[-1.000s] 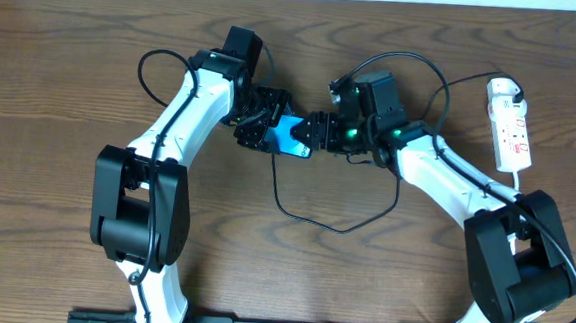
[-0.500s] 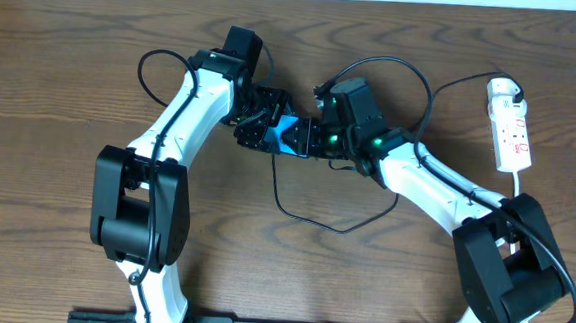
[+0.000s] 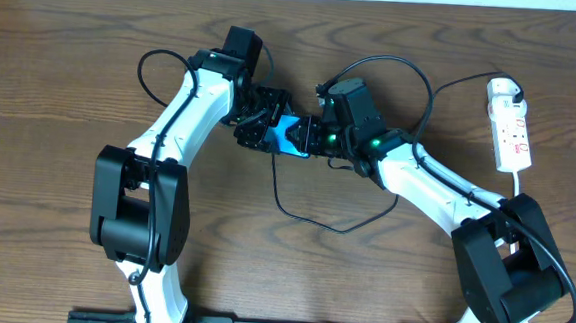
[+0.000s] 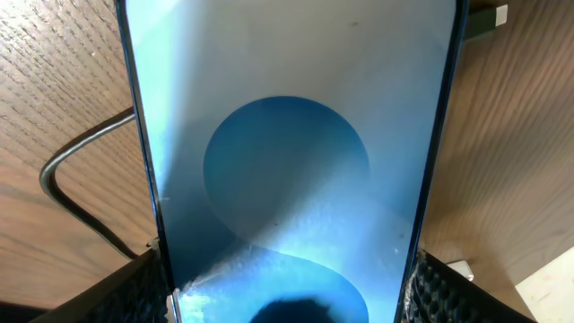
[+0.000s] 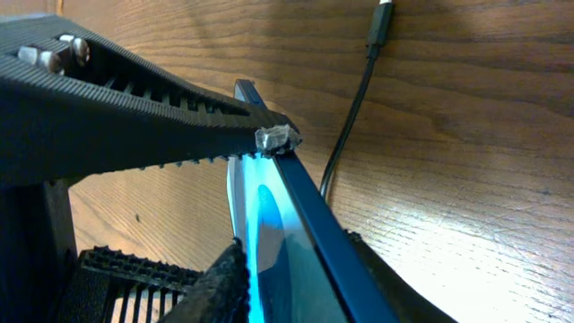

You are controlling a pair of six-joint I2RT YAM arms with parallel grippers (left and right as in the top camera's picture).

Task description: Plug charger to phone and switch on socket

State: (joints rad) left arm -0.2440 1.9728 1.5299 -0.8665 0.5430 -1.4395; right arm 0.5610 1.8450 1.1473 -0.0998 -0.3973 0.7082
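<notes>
The phone (image 3: 292,135), with a bright blue screen, is held off the table in my left gripper. My left gripper (image 3: 268,130) is shut on its left end; in the left wrist view the phone (image 4: 287,108) fills the frame between the left gripper's (image 4: 287,278) fingers. My right gripper (image 3: 311,140) is closing on the phone's right end; in the right wrist view the phone (image 5: 269,206) shows edge-on between the right gripper's (image 5: 300,283) fingers. The black charger cable (image 3: 334,227) loops on the table below. Its connector tip (image 5: 384,11) lies loose on the wood. The white socket (image 3: 511,130) lies at the far right.
A white plug head (image 3: 503,90) sits in the far end of the socket, with a black cable running from it toward the right arm. The cable bend (image 4: 72,170) lies below the phone. The table's back edge meets a white wall.
My right arm has moved left to the phone and its gripper now sits over the phone's right end. The left arm and phone have stayed put.
</notes>
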